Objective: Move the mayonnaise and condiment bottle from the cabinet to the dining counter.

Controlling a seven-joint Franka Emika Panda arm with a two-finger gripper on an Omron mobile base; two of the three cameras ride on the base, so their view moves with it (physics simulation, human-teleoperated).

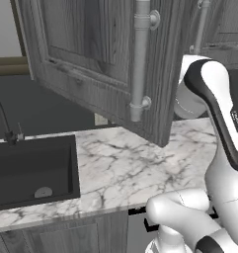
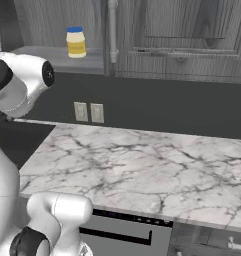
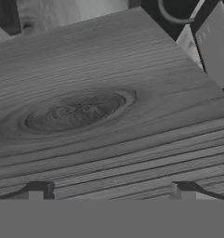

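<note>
The short pale yellow mayonnaise jar with a blue lid [image 2: 76, 42] stands upright on the grey inner shelf of the grey wood-grain wall cabinet [image 2: 182, 40], far left above the white veined marble counter [image 2: 142, 170]. The gripper [image 3: 108, 190] faces a cabinet door panel, jaws spread wide, grasping nothing.
</note>
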